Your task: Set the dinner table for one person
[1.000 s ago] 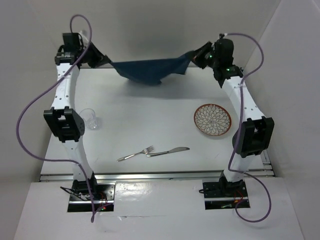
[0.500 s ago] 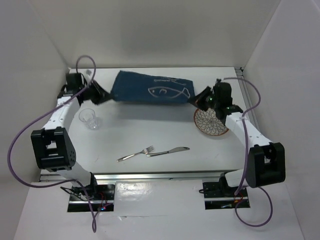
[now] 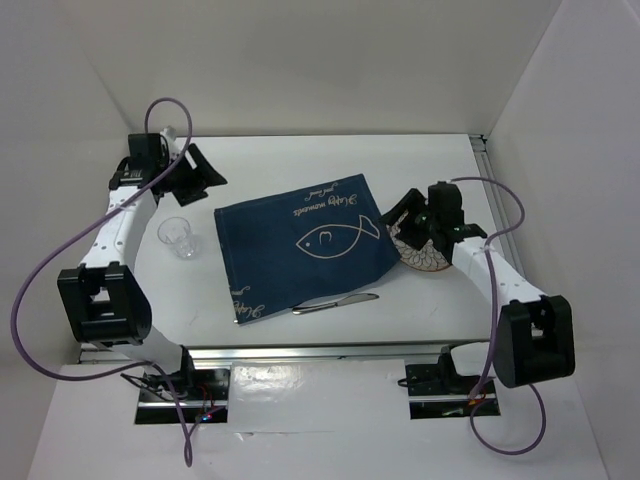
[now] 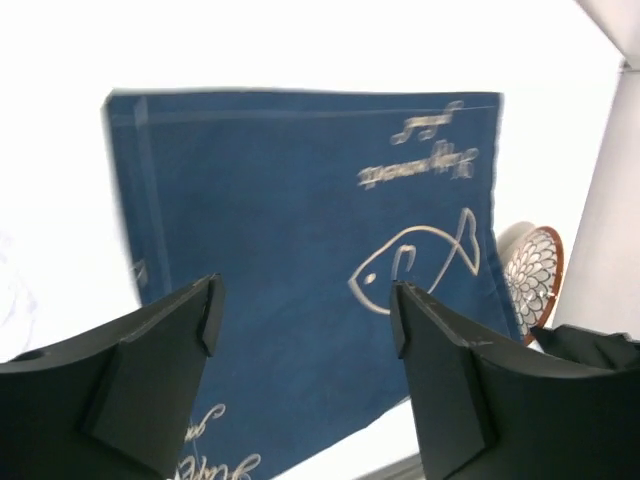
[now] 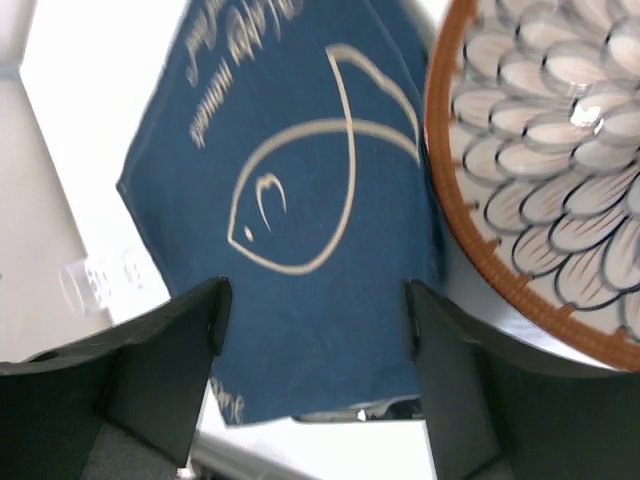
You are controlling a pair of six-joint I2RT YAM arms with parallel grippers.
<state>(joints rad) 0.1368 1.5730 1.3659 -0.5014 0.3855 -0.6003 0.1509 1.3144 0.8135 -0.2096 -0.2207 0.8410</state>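
Plainly left gripper (image 4: 305,300) and right gripper (image 5: 315,300) gape empty; placemat (image 3: 305,245) seemingly pins the knife (image 3: 350,300), so pulling it may shift cloth.

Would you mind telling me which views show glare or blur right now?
Top external: evenly lit and sharp, the placemat crisp. Left wrist: the table is blown out to plain white, and the placemat's left edge is smeared. Right wrist: the plate is close and a little soft, with a small glare spot.
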